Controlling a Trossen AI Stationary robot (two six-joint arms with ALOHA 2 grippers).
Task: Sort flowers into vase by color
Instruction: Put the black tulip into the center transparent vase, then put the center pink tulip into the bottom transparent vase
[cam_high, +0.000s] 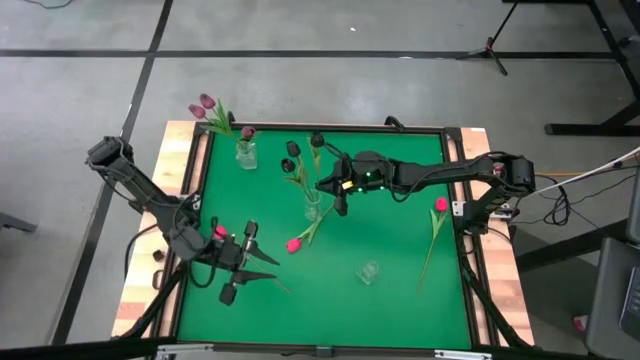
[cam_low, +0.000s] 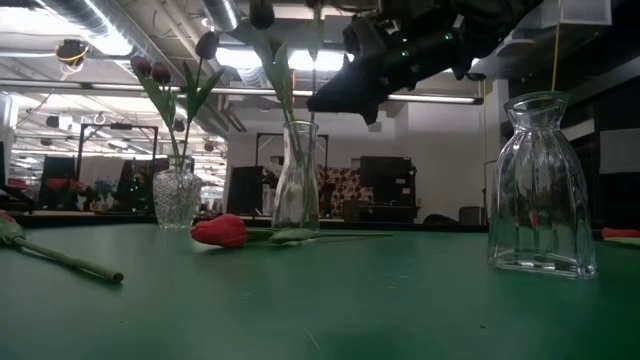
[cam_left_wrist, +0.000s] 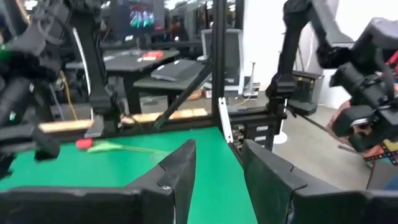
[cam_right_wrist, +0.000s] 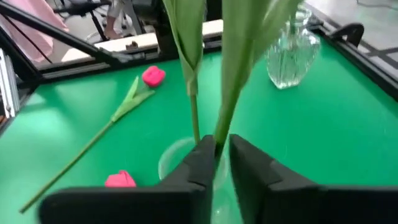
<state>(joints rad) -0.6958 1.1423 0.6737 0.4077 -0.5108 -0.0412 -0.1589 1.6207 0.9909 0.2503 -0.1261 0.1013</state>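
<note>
While above centre vase (cam_right_wrist: 180, 158), right gripper (cam_right_wrist: 217, 152) pinching dark tulip's stem (cam_right_wrist: 229, 106); left gripper (cam_high: 243, 262) spread.

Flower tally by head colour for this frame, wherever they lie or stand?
Mauve-purple tulips: 3
Near-black tulips: 3
Pink-red tulips: 3
Total: 9
</note>
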